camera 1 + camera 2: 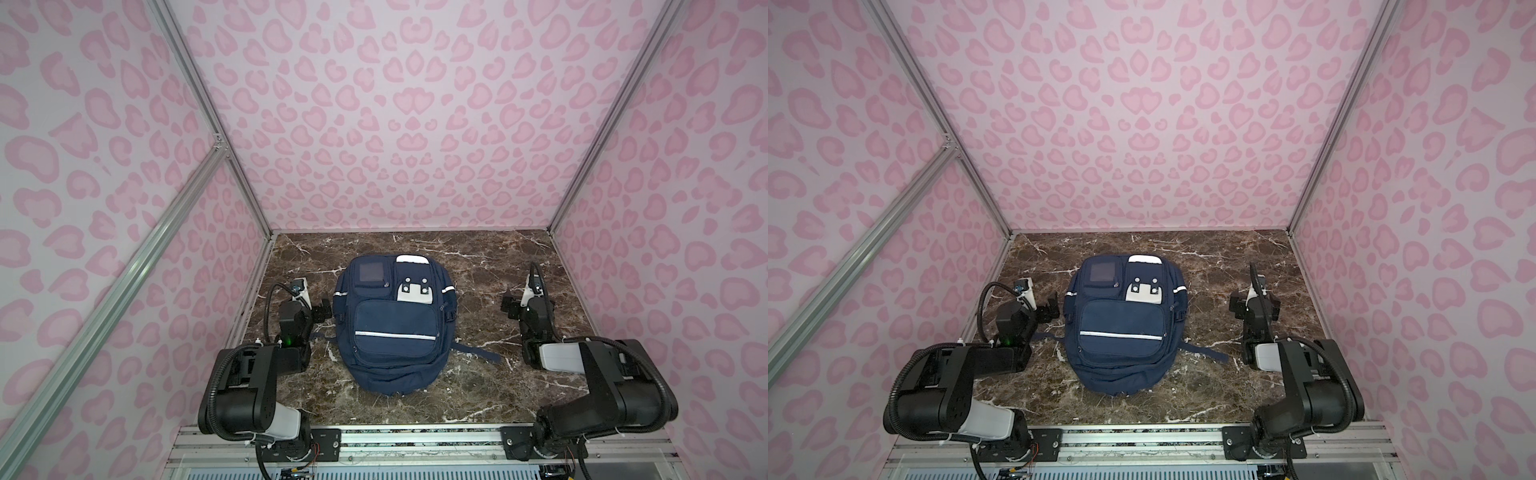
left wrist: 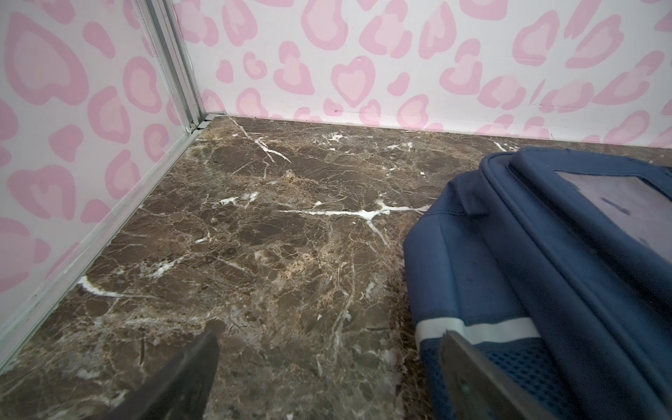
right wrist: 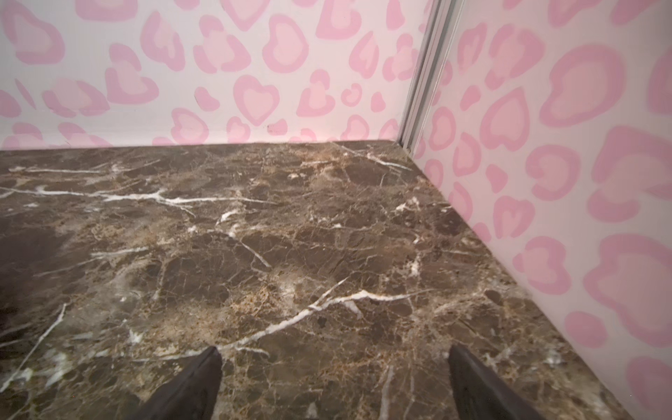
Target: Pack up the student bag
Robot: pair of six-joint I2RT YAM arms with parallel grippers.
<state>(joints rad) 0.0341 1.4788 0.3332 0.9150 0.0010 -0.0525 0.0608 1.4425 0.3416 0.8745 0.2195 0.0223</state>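
**A:** Where did the student bag lie?

**B:** Flat, pockets up, in the middle of the dark brown, white-veined marble table (image 1: 478, 257). The student bag (image 1: 392, 328) was a large navy-blue fabric backpack with white reflective stripes. Its long axis ran from its base, nearest the arm mounts, to its white handle patch at the far end. The pockets looked zipped.

**A:** Which arm was nearer?

**B:** The left. The left tool (image 1: 324, 311) stood just beside the bag's left flank, level with a white reflective stripe (image 2: 476, 332). The right tool (image 1: 510, 305) sat off the bag's right flank, clearly apart from it.

**A:** And the jaws?

**B:** Both were spread wide and held nothing. In the left wrist view one dark finger (image 2: 472, 371) crossed in front of the bag's striped side, but I couldn't tell whether it touched. The right tool's fingers (image 3: 196, 382) had only bare table between them.

**A:** So the coming move?

**B:** I judged the left tool was best placed to start on that flank.
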